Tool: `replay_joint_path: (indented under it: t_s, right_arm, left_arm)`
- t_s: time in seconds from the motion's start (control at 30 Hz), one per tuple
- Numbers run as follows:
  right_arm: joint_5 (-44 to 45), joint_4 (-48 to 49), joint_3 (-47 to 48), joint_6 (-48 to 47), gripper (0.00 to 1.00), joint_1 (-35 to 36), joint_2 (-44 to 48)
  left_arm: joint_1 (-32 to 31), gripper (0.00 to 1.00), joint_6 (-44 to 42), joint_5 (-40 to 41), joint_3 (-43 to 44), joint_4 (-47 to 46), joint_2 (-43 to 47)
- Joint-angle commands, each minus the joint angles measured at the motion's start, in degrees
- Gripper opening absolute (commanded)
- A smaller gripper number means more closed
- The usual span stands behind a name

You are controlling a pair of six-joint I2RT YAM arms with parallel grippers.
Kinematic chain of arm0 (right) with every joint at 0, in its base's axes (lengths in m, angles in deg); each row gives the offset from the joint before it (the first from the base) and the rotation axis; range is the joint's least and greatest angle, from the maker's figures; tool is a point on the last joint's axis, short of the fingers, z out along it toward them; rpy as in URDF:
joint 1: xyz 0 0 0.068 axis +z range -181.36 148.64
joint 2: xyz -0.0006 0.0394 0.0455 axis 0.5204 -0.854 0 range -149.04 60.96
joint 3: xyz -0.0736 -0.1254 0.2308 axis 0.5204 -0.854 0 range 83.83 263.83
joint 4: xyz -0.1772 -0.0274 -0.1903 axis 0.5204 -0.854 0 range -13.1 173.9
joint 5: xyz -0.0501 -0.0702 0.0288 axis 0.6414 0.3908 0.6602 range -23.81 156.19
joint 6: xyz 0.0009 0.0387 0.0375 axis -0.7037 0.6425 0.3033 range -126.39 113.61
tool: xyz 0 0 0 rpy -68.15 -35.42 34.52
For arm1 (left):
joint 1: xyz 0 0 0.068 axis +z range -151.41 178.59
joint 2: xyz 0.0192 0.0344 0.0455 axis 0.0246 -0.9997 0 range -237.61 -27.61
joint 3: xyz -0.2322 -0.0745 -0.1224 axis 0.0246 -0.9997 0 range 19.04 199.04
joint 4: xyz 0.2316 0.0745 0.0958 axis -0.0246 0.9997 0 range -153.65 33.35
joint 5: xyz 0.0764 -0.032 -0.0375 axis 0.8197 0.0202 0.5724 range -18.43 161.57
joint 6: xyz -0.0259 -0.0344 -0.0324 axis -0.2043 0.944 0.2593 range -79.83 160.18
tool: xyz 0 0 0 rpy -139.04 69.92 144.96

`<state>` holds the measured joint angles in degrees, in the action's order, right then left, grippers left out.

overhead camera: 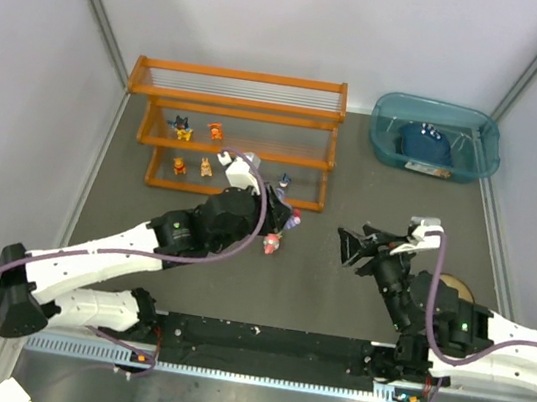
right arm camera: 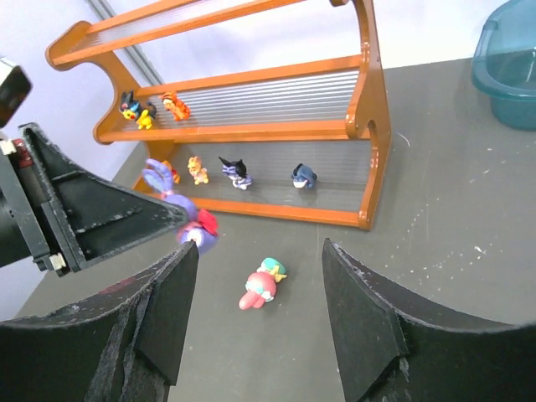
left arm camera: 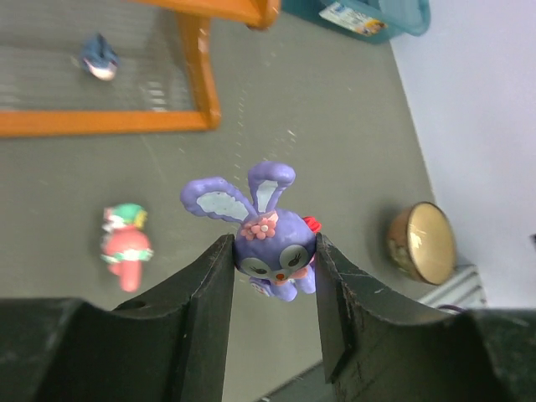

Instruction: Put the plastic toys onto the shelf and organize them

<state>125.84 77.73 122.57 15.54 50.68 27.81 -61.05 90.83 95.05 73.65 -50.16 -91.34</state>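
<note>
- Sitting at the back right of the grey table (overhead camera: 334, 302), a translucent teal bin (overhead camera: 388, 143) holds a dark blue object with white marks (overhead camera: 422, 141).
- The orange-framed shelf (overhead camera: 238, 102) stands at the back left, apart from the bin.
- Its middle tier carries a black-yellow figurine (overhead camera: 181, 128) and an orange figurine (overhead camera: 215, 131), side by side.
- Its lowest tier carries a small orange figurine (overhead camera: 180, 165), a tan figurine (overhead camera: 206, 165), a dark purple-black figurine (right arm camera: 236, 172) and a navy-white figurine (overhead camera: 284, 179).
- From above, the left arm's wrist hides part of that lowest tier.
- The left gripper (left arm camera: 272, 251) is clamped on the purple bunny (left arm camera: 276, 239), face up between the fingers, just in front of the shelf's right end.
- A pink-red-white figurine (overhead camera: 271, 244) lies on its side on the table near the bunny.
- The right gripper (overhead camera: 355, 246) points toward it with jaws spread and nothing between them.
- A round brown bowl-like object (overhead camera: 453, 286) sits beside the right arm.
</note>
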Motion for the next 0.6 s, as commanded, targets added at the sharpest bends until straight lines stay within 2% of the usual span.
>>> replay_joint_path:
  t_s: [0.0, 0.1, 0.2, 0.3, 0.37, 0.57]
  right_arm:
    - [2.3, -4.98, 1.78, 1.35, 0.61, 0.93, 2.46]
    - [2.22, -6.74, 0.55, 2.94, 0.62, 0.75, 3.7]
    - [2.39, -7.97, -0.42, 4.69, 0.62, 0.84, 4.49]
    - [2.39, -9.03, -1.12, 5.75, 0.62, 0.84, 5.37]
    - [2.22, -9.38, -1.39, 5.93, 0.62, 0.75, 5.55]
    - [2.57, -10.26, -2.7, 5.84, 0.62, 0.75, 7.12]
  left_arm:
    - [4.52, 0.0, -20.97, 2.27, -4.33, -10.31, 5.79]
    - [9.88, 0.0, -32.76, -1.33, -6.7, -17.94, 5.98]
    - [15.24, 0.0, -40.08, -3.79, -9.34, -26.64, 5.19]
    - [21.21, 0.0, -45.27, -8.96, -12.42, -35.78, 3.18]
    - [24.81, 0.0, -47.13, -11.25, -12.69, -38.53, 1.42]
    - [29.04, 0.0, -53.99, -16.89, -12.07, -46.26, -5.61]
